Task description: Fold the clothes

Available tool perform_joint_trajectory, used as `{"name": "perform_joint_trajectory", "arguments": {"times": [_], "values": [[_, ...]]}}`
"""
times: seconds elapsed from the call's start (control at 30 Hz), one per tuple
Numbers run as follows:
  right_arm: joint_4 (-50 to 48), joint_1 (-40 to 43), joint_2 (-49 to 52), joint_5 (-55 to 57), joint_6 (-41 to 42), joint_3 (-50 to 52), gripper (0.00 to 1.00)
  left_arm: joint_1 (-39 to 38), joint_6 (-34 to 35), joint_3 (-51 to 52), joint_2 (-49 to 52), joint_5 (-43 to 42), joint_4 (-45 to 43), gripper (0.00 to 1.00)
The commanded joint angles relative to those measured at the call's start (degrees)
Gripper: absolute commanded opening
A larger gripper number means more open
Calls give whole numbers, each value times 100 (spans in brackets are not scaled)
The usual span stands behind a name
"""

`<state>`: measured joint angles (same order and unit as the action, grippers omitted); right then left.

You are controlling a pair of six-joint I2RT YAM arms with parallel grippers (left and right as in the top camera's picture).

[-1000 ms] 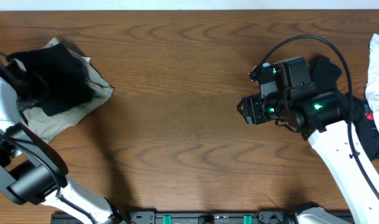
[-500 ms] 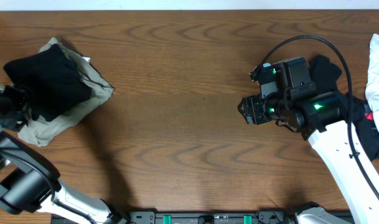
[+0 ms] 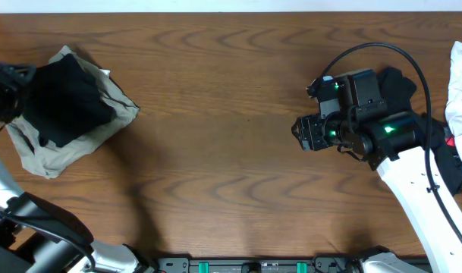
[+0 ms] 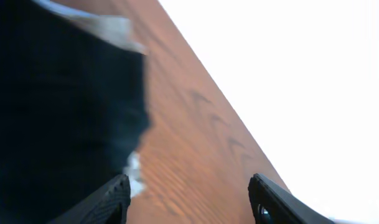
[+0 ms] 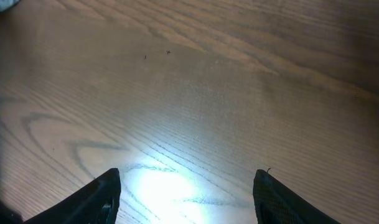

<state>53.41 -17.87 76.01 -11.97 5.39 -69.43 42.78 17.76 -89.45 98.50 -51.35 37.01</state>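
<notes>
Overhead looks straight down at the table (image 3: 231,114); wrist views skim it closely.

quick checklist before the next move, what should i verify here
1. left gripper jaws apart, nothing between them: ok
2. right gripper jaws apart, empty, over bare table: ok
3. black garment folded, lying on the khaki-grey garment: ok
4. black clothes beside the right arm folded: not ok, bunched
5. clear grasp edge on that pile: cannot tell, arm hides it

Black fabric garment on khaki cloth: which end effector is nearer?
Left. The left end effector is at the black fabric garment's edge; the right end effector is far to its right.
</notes>
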Motion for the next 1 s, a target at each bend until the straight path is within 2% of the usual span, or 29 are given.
{"name": "perform_joint_trajectory", "arguments": {"times": [0.0, 0.33, 0.7, 0.97], "values": [[17, 35, -61, 17, -96, 0, 66, -269, -164, -79, 122, -570, -63, 63], [46, 35, -61, 17, -94, 0, 66, -293, -315, -76, 1349, -658, -306, 68], [256, 37, -61, 146, -96, 0, 66, 426, -313, -76, 3405, -1008, -240, 69], [280, 35, -61, 146, -72, 0, 66, 474, -684, -61, 3845, -1102, -240, 77]]}}
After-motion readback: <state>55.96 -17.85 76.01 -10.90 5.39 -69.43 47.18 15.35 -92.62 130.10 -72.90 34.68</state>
